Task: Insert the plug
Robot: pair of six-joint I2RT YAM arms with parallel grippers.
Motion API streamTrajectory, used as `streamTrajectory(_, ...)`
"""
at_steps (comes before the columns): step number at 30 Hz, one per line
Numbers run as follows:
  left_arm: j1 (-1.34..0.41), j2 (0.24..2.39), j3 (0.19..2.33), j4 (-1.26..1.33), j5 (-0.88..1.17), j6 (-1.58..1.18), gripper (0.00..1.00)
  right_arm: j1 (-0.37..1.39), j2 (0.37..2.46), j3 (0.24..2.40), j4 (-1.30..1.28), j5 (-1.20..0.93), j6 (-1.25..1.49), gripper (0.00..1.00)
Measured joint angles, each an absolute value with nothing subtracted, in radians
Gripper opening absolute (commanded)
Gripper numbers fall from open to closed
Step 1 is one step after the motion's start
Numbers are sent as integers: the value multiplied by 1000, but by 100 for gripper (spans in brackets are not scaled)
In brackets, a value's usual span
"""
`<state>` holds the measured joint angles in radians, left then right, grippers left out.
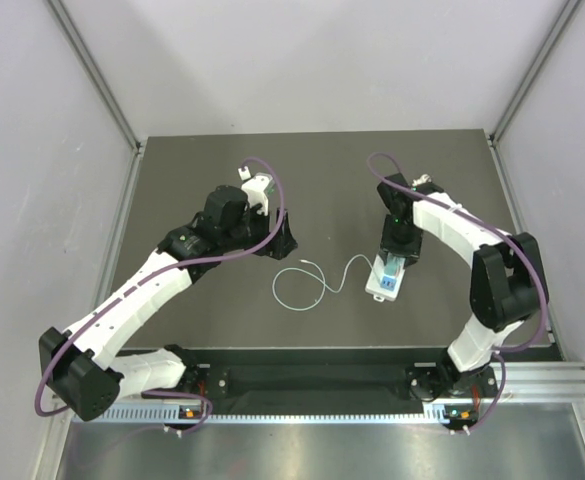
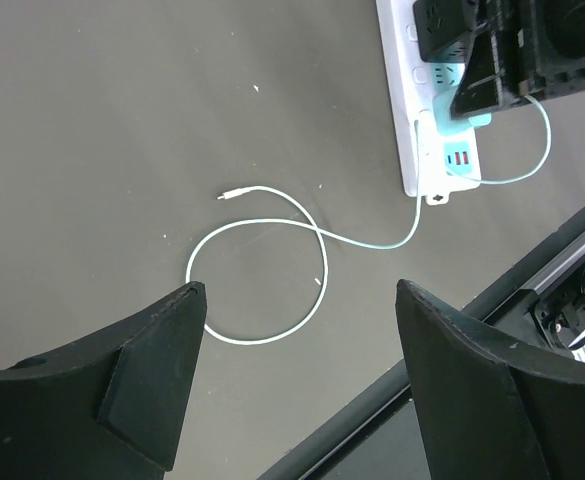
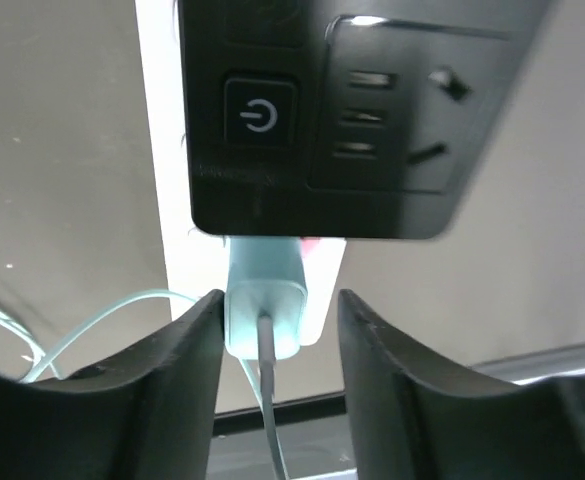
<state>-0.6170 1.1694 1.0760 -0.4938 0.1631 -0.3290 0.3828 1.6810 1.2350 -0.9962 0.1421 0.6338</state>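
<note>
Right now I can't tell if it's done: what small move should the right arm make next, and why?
Probably lift the right end effector straight off the plug: it looks seated in the power strip, and a gap shows beside one finger.

I've got my left arm (image 1: pixel 142 290) running from its base at the near left up and to the right, folded low at the elbow, with the left wrist (image 1: pixel 227 212) left of centre. The left gripper (image 1: pixel 277 235) is angled down and to the right. In the left wrist view its black fingers (image 2: pixel 147 385) stand wide apart. My right arm (image 1: pixel 452 225) rises from the near-right base, folds at the right elbow (image 1: pixel 502 280) out on the right side, then reaches back toward centre. The right gripper (image 1: pixel 392 262) points down toward the near edge. In the right wrist view its fingers (image 3: pixel 172 380) are parted, narrower than the left pair, not squeezed shut.
</note>
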Motion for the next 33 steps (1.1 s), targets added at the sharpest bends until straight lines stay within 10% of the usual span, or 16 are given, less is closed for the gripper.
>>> streamTrajectory(12,-621,1173,1077,-493,175,-324,82,363,1406,1280,-1051,120,512,61)
streamTrajectory(20,-623,1169,1125,-464,300,-371,86,363,967,1178,-975,81,500,99)
streamTrajectory(33,-623,1008,1122,-409,363,-388,99,363,451,916,-860,89,474,100)
